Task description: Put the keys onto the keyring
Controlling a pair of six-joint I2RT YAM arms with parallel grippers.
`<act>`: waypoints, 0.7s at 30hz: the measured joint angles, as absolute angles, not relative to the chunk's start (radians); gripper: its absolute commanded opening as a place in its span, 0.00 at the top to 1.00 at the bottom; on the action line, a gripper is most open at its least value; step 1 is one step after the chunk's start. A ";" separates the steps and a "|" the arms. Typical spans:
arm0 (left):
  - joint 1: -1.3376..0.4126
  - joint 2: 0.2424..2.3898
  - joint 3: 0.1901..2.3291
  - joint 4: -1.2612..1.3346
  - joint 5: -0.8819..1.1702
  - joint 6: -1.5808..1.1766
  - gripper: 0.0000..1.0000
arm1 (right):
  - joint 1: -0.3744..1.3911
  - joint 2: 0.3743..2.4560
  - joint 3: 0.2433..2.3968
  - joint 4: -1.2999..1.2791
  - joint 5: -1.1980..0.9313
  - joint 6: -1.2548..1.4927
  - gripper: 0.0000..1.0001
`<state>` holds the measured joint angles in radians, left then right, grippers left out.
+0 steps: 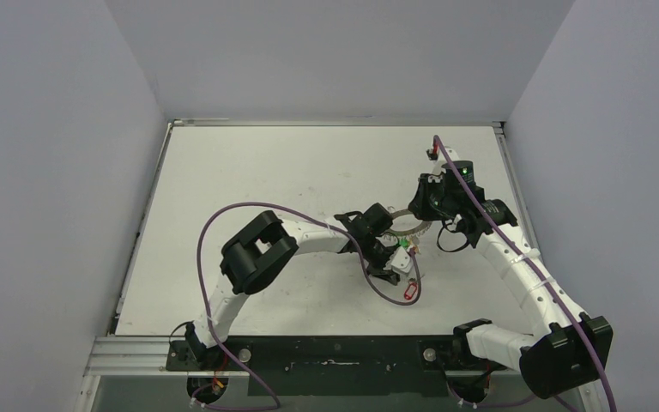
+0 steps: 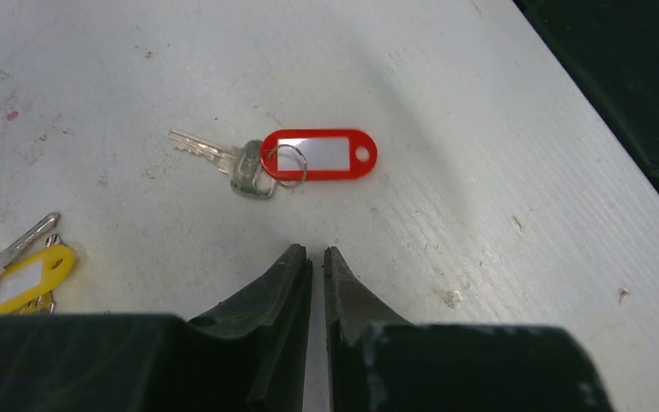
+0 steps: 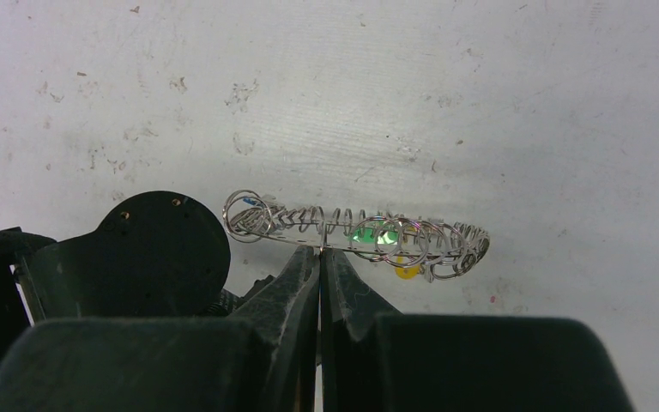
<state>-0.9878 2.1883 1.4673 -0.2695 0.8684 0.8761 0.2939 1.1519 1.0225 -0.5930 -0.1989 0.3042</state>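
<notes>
Logging this from the remote desk. The white, scuffed table top [image 1: 249, 172] carries the keys. My reference is the flat grey metal keyring edged with small wire loops [image 1: 409, 226]. Both white-and-black arms bend inward toward it, the left arm [image 1: 309, 236] from its left and the right arm [image 1: 523, 266] from its right.

Right gripper [image 3: 320, 251]: black fingers are pressed together on the keyring's far rim. My right wrist camera sees the ring edge-on and level. It is clear of the table.

Left gripper [image 2: 315, 253]: it is just on the near side of the keyring, pointed down at the table. Its jaws are drawn to a narrow slit with nothing between them.

Small silver metal key with a red oblong plastic tag [image 2: 309, 156]: it lies flat on the table, on the arm-base side of the keyring. It is just ahead of the left fingertips and apart from them. A thin wire loop joins key and tag.

Yellow plastic tag [image 2: 26, 275]: it lies with silver keys at the left edge of the left wrist view.

Green plastic tag [image 1: 403, 243]: it lies just beside the keyring's near edge, and it glows through the loops from the right wrist.
</notes>
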 measured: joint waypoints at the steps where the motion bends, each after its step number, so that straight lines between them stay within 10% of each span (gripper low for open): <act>1: -0.988 2.186 1.467 -0.270 0.862 0.879 0.94 | 0.294 1.152 1.023 -0.591 -0.199 0.304 1.00; 9: -0.989 2.070 1.338 -0.269 0.775 0.909 0.99 | 0.294 1.155 1.023 -0.585 -0.202 0.304 1.00; 21: -1.047 2.004 1.303 -0.128 0.712 0.753 0.65 | 0.294 1.165 1.023 -0.580 -0.207 0.312 1.00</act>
